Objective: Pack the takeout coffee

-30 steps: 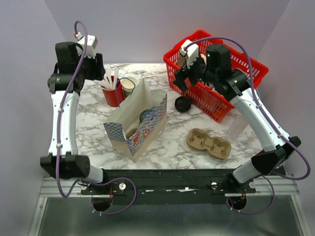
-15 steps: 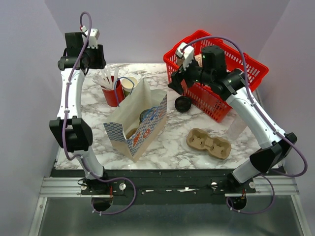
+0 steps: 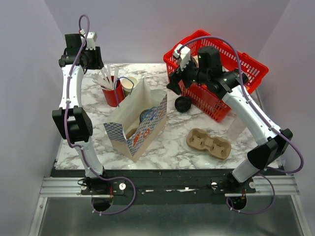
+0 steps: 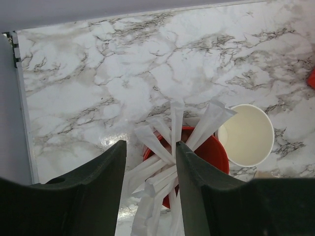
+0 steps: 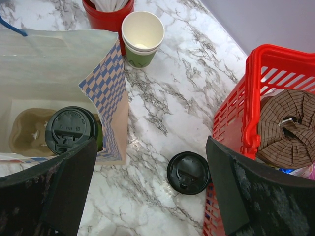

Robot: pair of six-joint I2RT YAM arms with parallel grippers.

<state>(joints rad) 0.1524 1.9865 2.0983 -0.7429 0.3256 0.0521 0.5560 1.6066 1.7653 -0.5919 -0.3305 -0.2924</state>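
Top external: blue-checked white paper bag [image 3: 140,123] upright on marble counter [image 3: 174,147], near red plastic basket [image 3: 211,103].
Left wrist: left tool [image 4: 150,147] parted, empty, above red cup [image 4: 216,152] of wrapped straws.
Right wrist: right tool [image 5: 150,142] spread wide, empty; olive-green, black-lidded takeout coffee [image 5: 71,130] standing inside bag.

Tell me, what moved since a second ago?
The left arm unfolded, its elbow sinking; the left end effector hovers open over the red cup of wrapped sticks. The right end effector, open, slid a bit left from the red basket. Nothing grabbed or dropped. The bag, lidded coffee, loose lid and tray stayed put.
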